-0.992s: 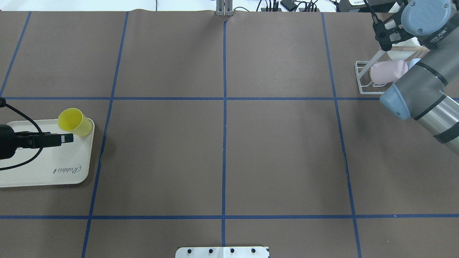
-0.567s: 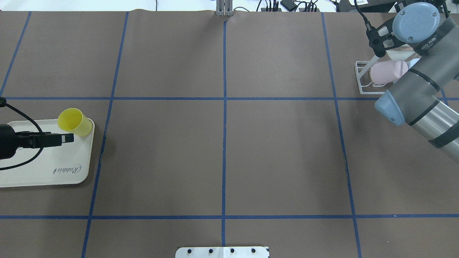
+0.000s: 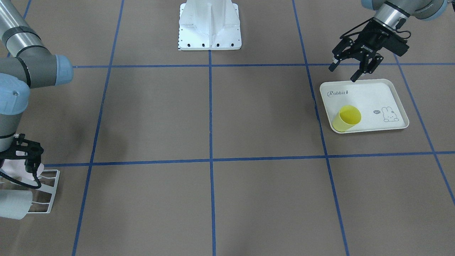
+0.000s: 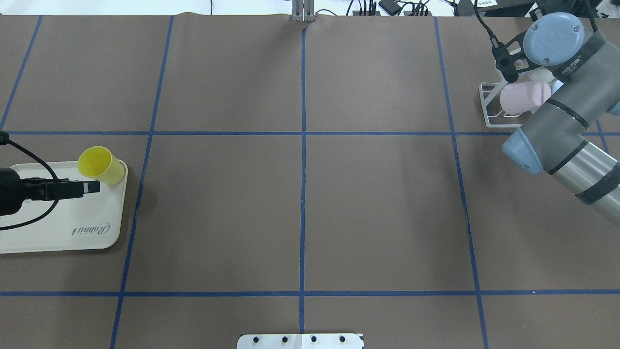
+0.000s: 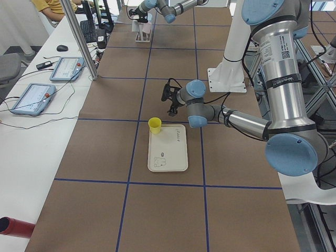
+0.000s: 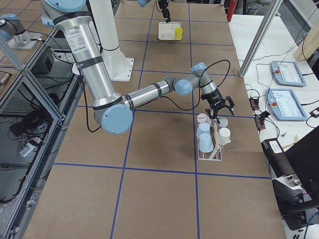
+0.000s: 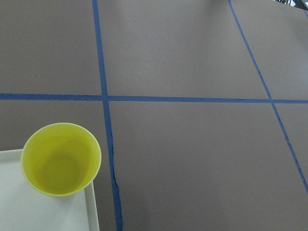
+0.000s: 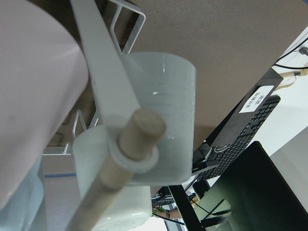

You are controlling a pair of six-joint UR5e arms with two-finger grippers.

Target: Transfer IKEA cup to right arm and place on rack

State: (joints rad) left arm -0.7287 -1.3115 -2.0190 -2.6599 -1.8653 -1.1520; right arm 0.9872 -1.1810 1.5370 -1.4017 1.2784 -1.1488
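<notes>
The yellow IKEA cup [image 4: 100, 165] stands upright, mouth up, in a corner of the cream rabbit tray [image 4: 53, 240]; it also shows in the front view [image 3: 346, 119] and the left wrist view [image 7: 61, 159]. My left gripper [image 3: 343, 73] hovers open and empty over the tray's robot-side edge, apart from the cup. The right arm's gripper [image 4: 508, 63] hangs open over the white wire rack [image 4: 489, 104], holding nothing. The right wrist view shows the rack's wooden rod [image 8: 130, 144] close up.
The rack [image 6: 209, 152] carries several cups, among them a pink one [image 4: 523, 96] and a white one [image 6: 224, 134]. The robot's white base plate [image 3: 209, 26] sits at the table's robot side. Blue tape lines cross the brown table [image 4: 300, 208].
The right arm's wrist has come down slightly over the rack. The left gripper and the yellow cup have stayed where they were.
</notes>
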